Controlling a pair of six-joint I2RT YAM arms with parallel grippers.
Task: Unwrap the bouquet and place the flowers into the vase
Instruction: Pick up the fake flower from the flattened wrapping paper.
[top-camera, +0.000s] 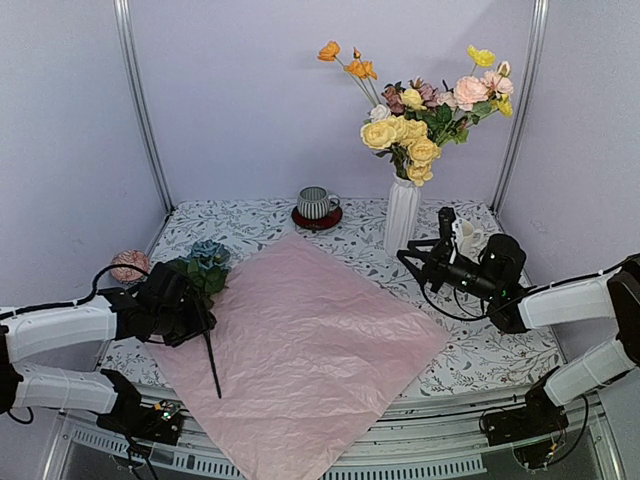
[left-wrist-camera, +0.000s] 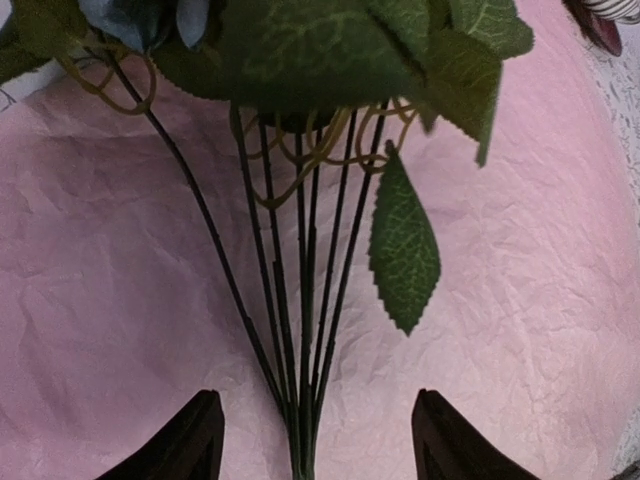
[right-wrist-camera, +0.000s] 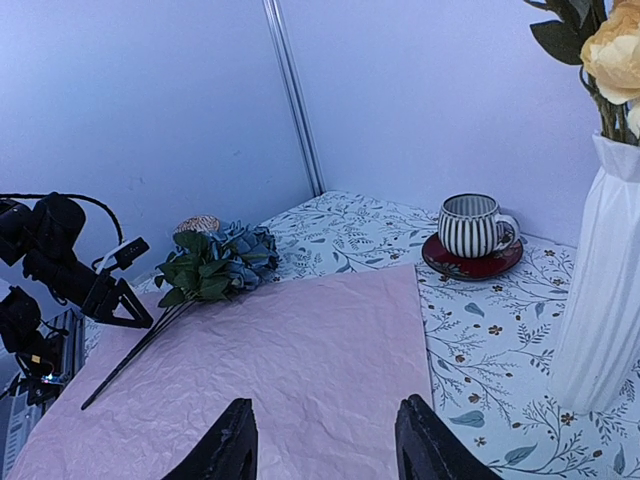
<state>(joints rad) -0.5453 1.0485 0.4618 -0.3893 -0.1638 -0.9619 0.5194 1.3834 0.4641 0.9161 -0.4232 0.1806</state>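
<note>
Pink paper (top-camera: 300, 340) lies on floral tablecloth (top-camera: 240, 225) (lilac walls (top-camera: 250, 90) behind)

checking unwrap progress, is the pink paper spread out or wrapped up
Spread flat: the paper lies open on the table, hydrangea stems lying across its left edge.

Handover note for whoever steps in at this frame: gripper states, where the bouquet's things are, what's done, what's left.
Left gripper: open, jaws on either side of the hydrangea bunch stems, not clamped yet.
Right gripper: open and empty, beside the vase.
Paper: unwrapped, spread flat on the table.
Done: most flowers stand in the vase.
Left: grip the hydrangea bunch lying at the paper's left edge and put it in the vase. A round pink object sits beyond the left arm.
</note>
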